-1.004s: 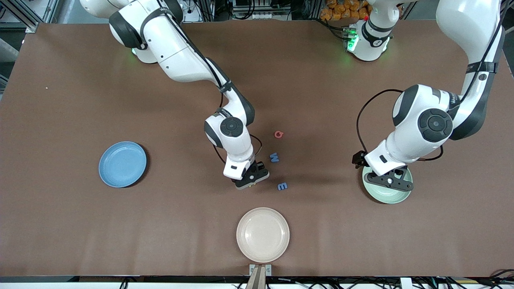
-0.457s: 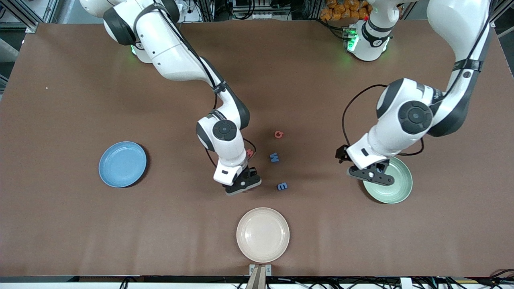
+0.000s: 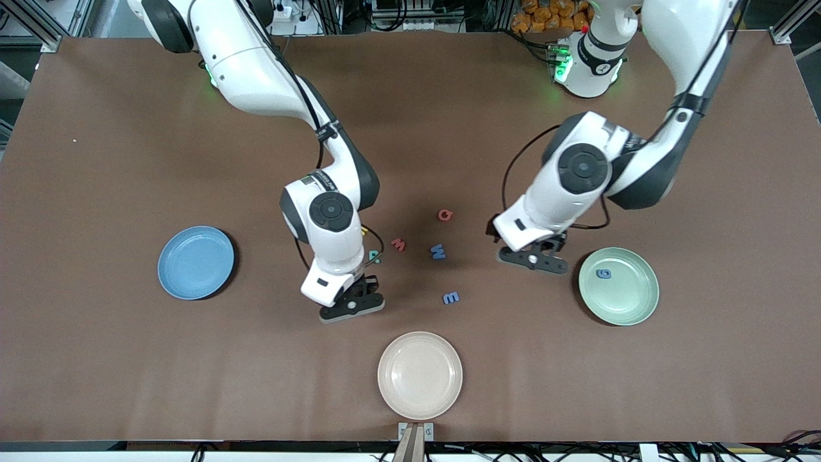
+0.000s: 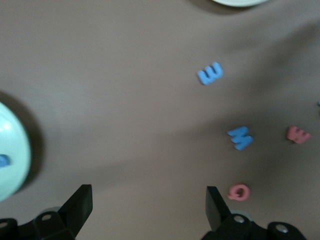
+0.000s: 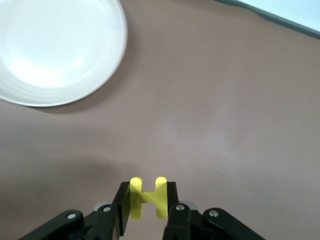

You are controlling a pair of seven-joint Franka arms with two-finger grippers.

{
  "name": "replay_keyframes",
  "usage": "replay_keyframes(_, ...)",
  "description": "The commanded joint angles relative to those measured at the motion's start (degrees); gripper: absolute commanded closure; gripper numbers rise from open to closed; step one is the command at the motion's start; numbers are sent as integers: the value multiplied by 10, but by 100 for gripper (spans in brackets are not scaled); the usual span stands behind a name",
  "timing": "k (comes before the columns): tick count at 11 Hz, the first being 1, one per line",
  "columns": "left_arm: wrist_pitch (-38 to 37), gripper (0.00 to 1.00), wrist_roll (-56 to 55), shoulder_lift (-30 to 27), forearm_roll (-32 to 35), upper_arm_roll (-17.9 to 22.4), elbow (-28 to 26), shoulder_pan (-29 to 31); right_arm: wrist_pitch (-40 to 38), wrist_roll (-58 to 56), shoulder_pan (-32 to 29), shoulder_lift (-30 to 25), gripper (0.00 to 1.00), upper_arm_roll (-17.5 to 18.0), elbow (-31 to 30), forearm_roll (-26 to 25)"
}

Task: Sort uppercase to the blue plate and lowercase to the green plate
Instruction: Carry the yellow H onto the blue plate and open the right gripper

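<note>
Both arms have shifted since the earlier frames. Leaving the green plate, the left gripper has moved toward the middle of the table and now hangs over bare tabletop beside the loose letters, jaws spread wide and empty. A blue g lies uncovered in that plate, so one lowercase letter looks sorted. Meanwhile the right gripper has drawn away from the letter cluster toward the right arm's end of the table, and is pinched narrowly on a yellow H. In the right wrist view the H stands upright between the fingers, its two bars parallel to the jaws and its crossbar spanning the gap. It is over open table between the cream-white plate and the blue plate, which is empty; I judge the H is bound there.

Left on the table are a red-pink Q, a blue W, a red m, a blue m and a teal letter partly hidden by the right arm. The blue m lies nearest the front camera, its long axis roughly along the table's length; the W sits slightly tilted.
</note>
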Motion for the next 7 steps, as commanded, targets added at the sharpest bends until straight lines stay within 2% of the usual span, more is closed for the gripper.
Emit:
replay_keyframes(1,22,0,-66,29,20,5,9,-25,-30,-33,-22,-38,100,-5,-33,-2)
replay_keyframes(4,79,0,-133,66,25,8,11,-53,-18,-137,-68,-105,100,-3,-121,2)
replay_keyframes(7,87,0,-146,112,43,19,62,-63,63,-231,-118,-163,100,-3,-239,2)
